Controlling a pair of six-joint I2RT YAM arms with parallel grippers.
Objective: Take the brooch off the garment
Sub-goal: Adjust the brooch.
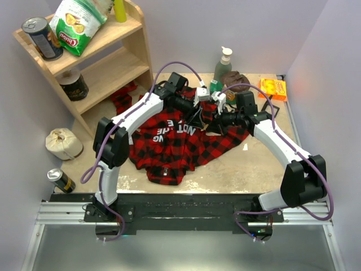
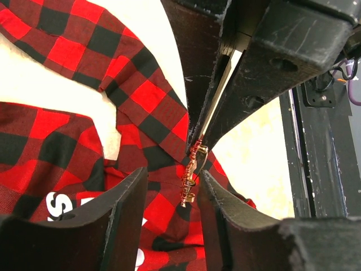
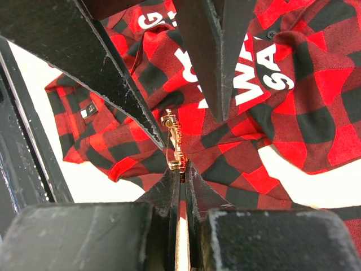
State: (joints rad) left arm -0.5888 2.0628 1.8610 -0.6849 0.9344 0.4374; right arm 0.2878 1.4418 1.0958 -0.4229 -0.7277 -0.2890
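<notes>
Obs.: garment [image 1: 169, 148] red-and-black buffalo plaid, white letters across the checks; brooch [image 3: 174, 144] pale gold; counter [image 1: 242, 169] beige.

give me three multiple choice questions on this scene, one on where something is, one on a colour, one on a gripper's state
1. In which corner of the table does the orange packet lie? A near left; B back right; C near right.
2. The garment has checks of: A blue and white; B green and yellow; C red and black.
3. The right gripper is: A shut, tips at the brooch; B wide open; C shut on the orange packet.

Answers: 1 B, the top view shows it at the far right edge. 2 C, every view shows red and black squares. 3 A, the right wrist view shows its fingers pressed together at the brooch's lower end.
</notes>
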